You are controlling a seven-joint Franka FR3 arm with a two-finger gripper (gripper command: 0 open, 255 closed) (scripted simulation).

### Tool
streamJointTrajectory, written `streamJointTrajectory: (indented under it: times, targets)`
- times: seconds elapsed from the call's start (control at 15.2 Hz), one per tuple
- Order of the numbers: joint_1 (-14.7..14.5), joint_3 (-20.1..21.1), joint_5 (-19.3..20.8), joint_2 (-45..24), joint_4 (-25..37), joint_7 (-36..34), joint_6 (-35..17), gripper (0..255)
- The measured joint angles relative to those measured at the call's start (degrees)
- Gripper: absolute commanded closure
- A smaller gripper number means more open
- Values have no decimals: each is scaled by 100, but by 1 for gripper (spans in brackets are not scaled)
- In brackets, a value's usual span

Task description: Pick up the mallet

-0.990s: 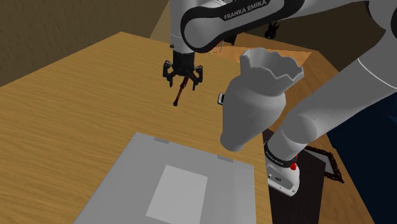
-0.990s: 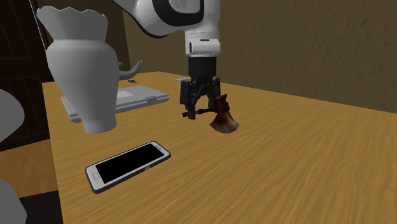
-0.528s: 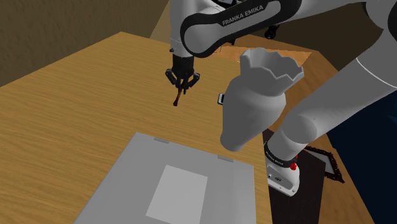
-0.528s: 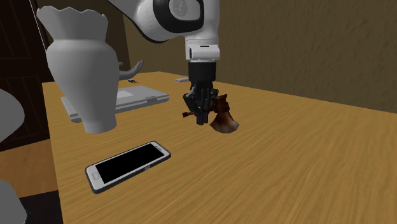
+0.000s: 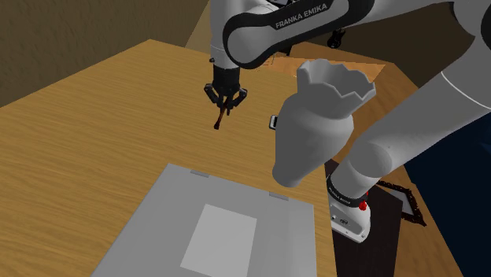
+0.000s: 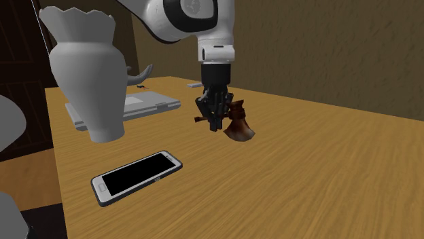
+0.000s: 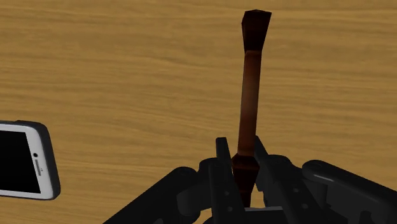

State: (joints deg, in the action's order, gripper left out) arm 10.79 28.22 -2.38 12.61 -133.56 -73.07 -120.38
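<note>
Now the mallet [image 6: 238, 127] lies low over the counter [image 6: 326, 176], its reddish-brown head just beside the hand [image 6: 215, 114] on the second exterior view's right. Whether the head rests on the wood or has just cleared it cannot be told. In the wrist view the dark handle [image 7: 249, 95] runs straight out from between the fingers [image 7: 221, 167] to its flared free end. The hand is closed on that handle, both fingers pressed against its sides, and it holds nothing else.

The grip appears to sit close to the head, which is a good place for it: the heavy end has little leverage to swing the tool. The handle is thin and looks rounded, so it could twist or slide between the pads. The step in hand is judged to be the lift, and it calls for a firm, unchanged squeeze and a slow, straight rise. The wrist should hold level, so the head does not drop and pivot the handle.

A phone [image 6: 136, 178] lies near on the counter, toward the second exterior view's lower left. A grey vase [image 6: 85, 75] and a grey laptop [image 6: 136, 105] stand well apart from the mallet. A vertical lift should pass none of them.
</note>
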Motion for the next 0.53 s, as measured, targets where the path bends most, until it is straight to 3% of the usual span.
streamJointTrajectory:
  times: [0.53]
  targets:
    - [-14,-91,-99,275,369,125,619,255]
